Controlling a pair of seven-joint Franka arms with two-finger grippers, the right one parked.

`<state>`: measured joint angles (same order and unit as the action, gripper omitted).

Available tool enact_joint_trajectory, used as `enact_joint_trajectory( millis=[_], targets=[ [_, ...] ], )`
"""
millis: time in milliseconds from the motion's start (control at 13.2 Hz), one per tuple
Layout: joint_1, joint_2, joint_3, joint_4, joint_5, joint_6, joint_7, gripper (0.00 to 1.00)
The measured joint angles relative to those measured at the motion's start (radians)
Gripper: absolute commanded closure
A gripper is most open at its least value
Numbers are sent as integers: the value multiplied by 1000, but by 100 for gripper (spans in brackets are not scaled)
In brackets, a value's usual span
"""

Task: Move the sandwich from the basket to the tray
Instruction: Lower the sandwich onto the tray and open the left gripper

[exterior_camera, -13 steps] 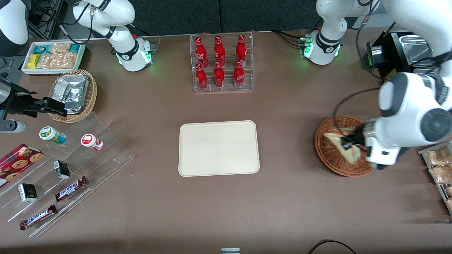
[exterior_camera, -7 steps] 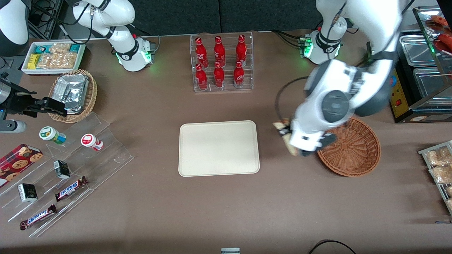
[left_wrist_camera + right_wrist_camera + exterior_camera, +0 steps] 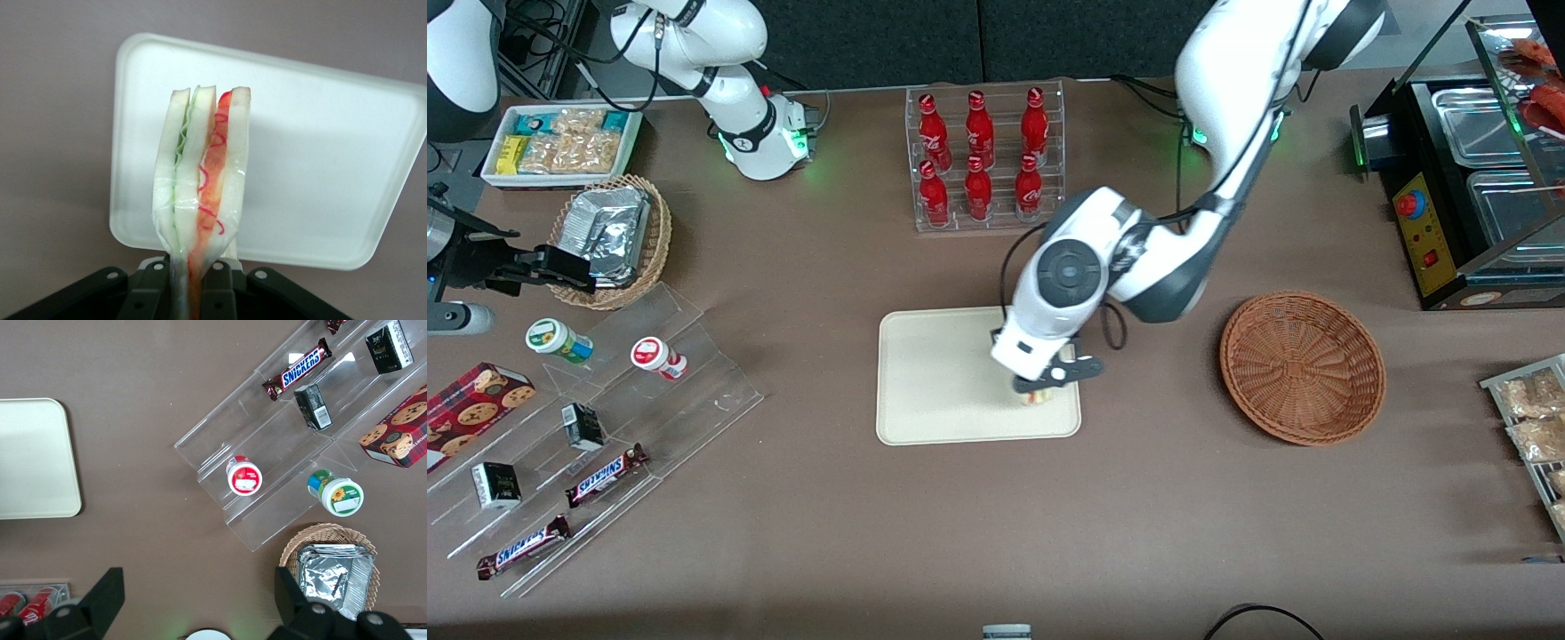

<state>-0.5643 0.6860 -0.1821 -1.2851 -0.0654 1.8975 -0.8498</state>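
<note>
Tool (image 3: 1039, 388) grips wrapped sandwich (image 3: 200, 180) edge-up above tray (image 3: 934, 373): pale bread layers, green and red filling stripes. Basket (image 3: 1303, 366) on counter (image 3: 1156, 516) nearby.

The light is even and bright, coming from above. Shadows on the table (image 3: 1192, 524) are soft and short; the arm throws a faint one beside the tray (image 3: 925, 373). In the wrist view the tray looks overexposed, almost white, while the sandwich (image 3: 200, 180), held tight in the gripper (image 3: 190, 280), stays sharp. The foil (image 3: 609, 227) glares a little.
</note>
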Motion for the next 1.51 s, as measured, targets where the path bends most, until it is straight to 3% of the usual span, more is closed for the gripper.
enact_joint_trajectory(
  millis=[226,679,755,906,1283,1509],
  targets=[
    [-35,54,0,3,0,12,106,97],
    [-52,167,14,8,27,128,118,96],
    [-52,178,16,8,31,143,118,85],
    [-52,191,17,8,50,157,101,0],
    [-60,188,17,12,72,160,72,0],
    [-54,127,21,40,74,-9,65,0]
  ],
)
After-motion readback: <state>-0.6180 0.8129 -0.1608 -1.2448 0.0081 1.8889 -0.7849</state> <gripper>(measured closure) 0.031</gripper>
